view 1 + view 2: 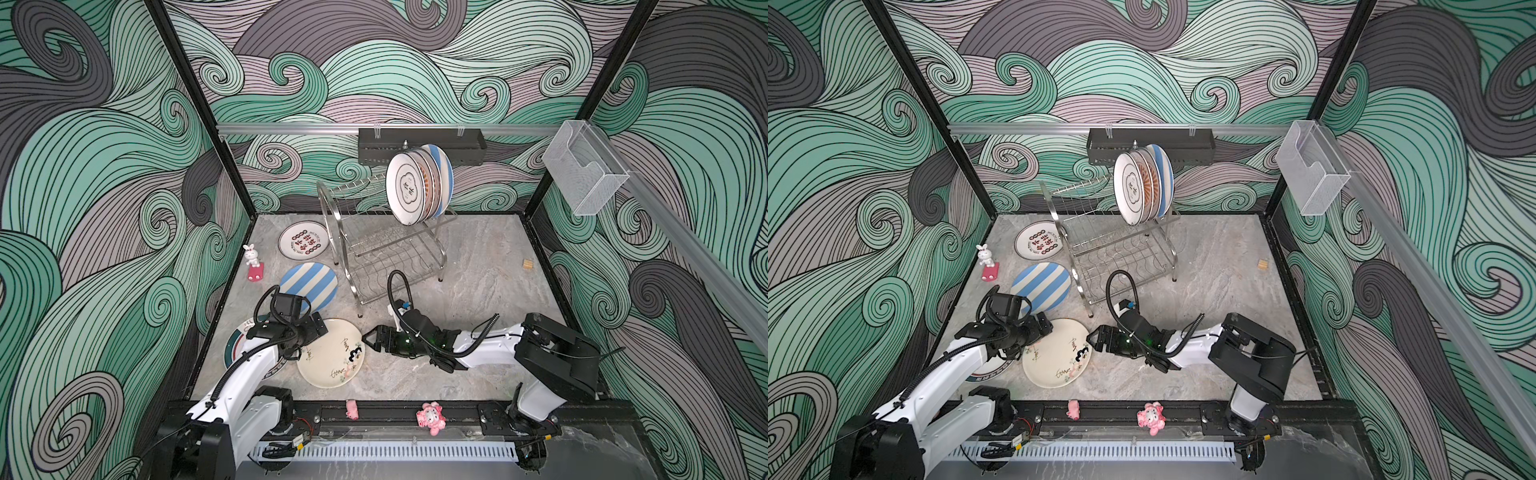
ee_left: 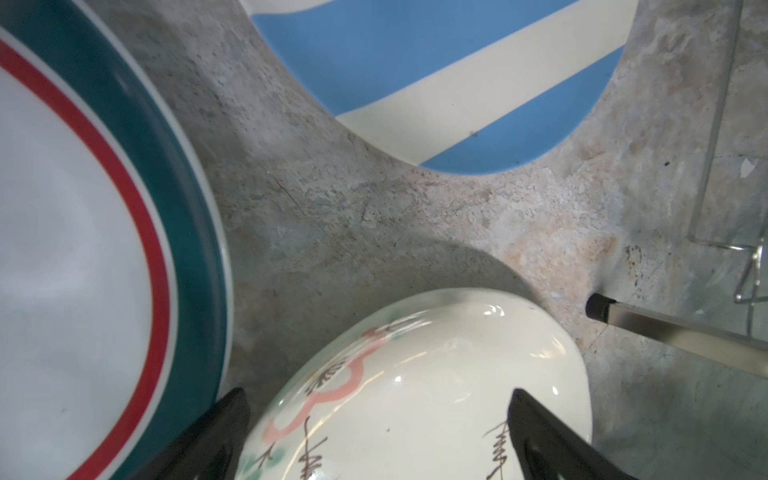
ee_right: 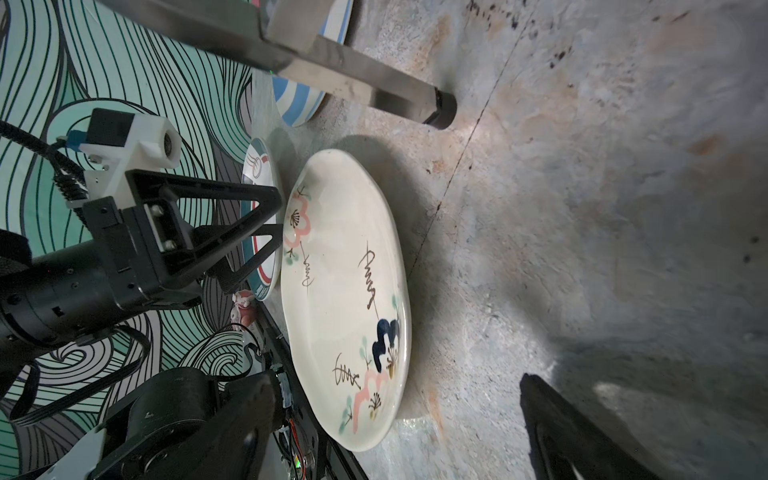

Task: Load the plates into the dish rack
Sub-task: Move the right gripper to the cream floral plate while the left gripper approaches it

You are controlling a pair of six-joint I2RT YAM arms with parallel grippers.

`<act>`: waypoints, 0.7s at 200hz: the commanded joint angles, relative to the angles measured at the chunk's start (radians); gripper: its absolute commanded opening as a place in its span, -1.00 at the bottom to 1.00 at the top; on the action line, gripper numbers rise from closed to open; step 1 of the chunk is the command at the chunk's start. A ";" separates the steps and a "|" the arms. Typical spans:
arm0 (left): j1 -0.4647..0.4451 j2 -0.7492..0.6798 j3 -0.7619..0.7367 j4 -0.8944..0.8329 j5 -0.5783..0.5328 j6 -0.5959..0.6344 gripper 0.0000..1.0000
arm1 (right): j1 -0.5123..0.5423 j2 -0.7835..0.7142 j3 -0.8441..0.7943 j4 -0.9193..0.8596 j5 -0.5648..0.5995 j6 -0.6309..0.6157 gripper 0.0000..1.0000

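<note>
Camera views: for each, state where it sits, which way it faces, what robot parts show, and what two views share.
Top views: high in front, looking down on dish rack and plates; left arm, right arm show.
Left wrist: on the left arm, looking down at the cream plate; left claw frames it.
Right wrist: low, looking across that plate at the left arm; right claw shows.
Shared by both wrist views: cream plate, striped plate.

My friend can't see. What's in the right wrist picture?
A cream plate with flower drawings lies on the grey stone table. The left gripper, open, is at its rim, with a teal-rimmed plate behind it. A dish rack leg and a blue-striped plate sit beyond.
</note>
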 commanded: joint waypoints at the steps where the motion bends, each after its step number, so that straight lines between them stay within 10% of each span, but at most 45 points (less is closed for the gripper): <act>1: 0.007 0.002 0.018 -0.031 0.049 0.011 0.97 | -0.011 0.002 -0.005 0.033 -0.013 0.004 0.85; 140: -0.031 -0.031 -0.063 0.032 0.148 -0.019 0.97 | -0.055 0.042 0.056 -0.093 -0.141 -0.090 0.80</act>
